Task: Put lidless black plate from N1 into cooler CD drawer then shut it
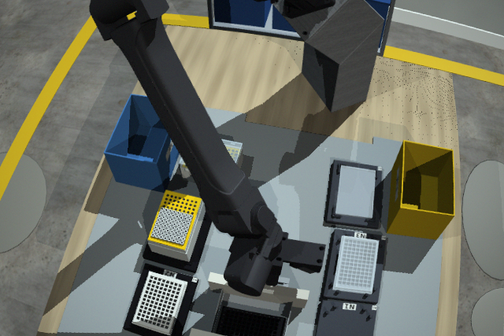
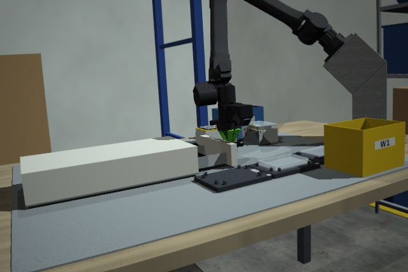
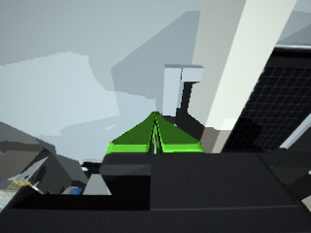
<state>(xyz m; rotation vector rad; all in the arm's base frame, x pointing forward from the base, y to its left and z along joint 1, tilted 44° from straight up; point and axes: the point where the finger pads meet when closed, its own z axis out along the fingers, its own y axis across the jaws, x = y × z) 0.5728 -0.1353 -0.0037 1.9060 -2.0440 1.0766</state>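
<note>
Grey wall [image 2: 99, 32], seemingly concrete floor [image 2: 345, 243]

Cooler CD [image 2: 108, 167] drawer [image 2: 217, 150] partly out. Gripper [image 2: 230, 136], green fingers closed together, empty, down against drawer's front, pushing it shut. Yellow bin W1 [image 2: 362, 147] at right.

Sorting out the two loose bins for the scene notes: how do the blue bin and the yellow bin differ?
The blue bin stands at the bench's left edge in the top view, partly under the arm; the yellow bin stands at the right edge, beside the nests, with the arm nowhere over it. The yellow bin shows a white W1 label in the exterior view; the blue bin's faces show none in these views, and there it is mostly hidden behind the gripper. Both are open-topped, upright boxes.
</note>
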